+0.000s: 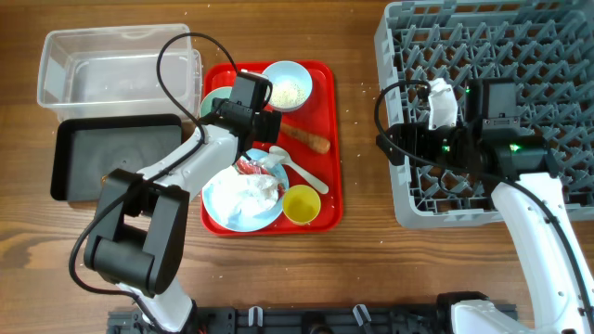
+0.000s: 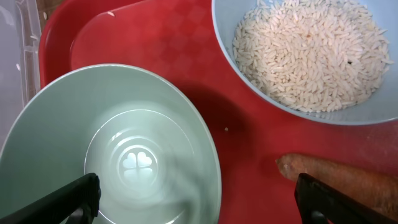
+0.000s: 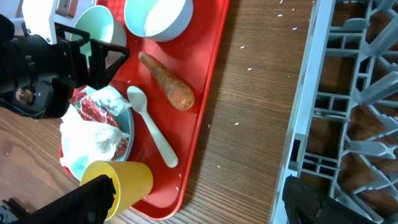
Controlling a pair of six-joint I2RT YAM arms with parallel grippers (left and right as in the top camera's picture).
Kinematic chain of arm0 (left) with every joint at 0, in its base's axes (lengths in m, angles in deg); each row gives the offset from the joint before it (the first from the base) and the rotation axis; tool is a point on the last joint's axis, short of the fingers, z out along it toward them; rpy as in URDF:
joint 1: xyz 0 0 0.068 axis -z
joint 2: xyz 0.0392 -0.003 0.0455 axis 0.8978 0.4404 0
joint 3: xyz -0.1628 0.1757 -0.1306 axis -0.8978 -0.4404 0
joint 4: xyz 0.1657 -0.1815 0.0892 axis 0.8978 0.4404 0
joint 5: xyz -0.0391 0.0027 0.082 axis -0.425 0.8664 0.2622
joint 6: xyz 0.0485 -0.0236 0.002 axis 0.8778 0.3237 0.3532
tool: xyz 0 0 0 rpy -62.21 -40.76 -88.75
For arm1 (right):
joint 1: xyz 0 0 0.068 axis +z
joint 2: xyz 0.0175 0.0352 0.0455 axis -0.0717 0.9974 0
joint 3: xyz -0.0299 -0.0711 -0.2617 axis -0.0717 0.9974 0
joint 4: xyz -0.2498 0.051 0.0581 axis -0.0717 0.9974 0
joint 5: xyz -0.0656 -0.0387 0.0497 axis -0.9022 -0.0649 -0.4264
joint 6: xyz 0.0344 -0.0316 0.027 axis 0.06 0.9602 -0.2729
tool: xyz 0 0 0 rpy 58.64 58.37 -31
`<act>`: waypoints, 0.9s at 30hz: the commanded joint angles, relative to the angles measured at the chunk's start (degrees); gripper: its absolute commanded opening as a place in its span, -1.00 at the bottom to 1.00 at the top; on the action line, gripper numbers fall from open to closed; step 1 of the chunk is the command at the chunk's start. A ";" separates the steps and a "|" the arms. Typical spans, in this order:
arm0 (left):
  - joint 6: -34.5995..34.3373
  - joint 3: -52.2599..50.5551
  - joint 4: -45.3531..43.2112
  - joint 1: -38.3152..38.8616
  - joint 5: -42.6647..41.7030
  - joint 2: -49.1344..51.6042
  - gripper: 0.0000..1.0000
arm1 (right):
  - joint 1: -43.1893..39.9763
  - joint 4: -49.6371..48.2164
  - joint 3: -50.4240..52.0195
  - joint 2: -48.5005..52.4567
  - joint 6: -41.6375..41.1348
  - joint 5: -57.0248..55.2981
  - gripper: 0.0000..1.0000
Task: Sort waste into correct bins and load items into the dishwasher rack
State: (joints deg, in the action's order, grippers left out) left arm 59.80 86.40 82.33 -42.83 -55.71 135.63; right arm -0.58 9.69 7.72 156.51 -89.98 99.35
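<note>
My left gripper [image 1: 251, 119] is open and empty over the red tray, low above the mint-green bowl [image 2: 112, 143]. One finger is over the bowl and the other over the carrot piece [image 2: 336, 180]. The light-blue bowl [image 2: 311, 56] holds rice. My right gripper [image 3: 202, 202] is open and empty above the table, between the tray and the grey rack [image 3: 348, 93]. The pale-blue plate [image 1: 215, 211] carries the crumpled tissue [image 1: 249, 193] and the red wrapper [image 1: 249, 167]. The yellow cup [image 3: 124, 177] and the white spoon [image 3: 152, 127] lie on the tray.
The red tray [image 1: 325, 111] sits mid-table. The clear tub [image 1: 111, 65] and the black tray [image 1: 111, 153] stand to its left. Loose rice grains [image 3: 249, 68] are scattered on the wood between the tray and the rack.
</note>
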 commanded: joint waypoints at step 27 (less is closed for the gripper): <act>-0.13 -0.04 -0.31 -0.26 0.72 0.66 1.00 | -0.24 -1.25 -1.36 0.59 -0.26 -0.15 0.99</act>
State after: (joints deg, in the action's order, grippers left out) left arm 59.80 86.40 82.33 -42.83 -55.71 135.63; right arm -0.58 8.70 7.72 156.51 -90.03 99.35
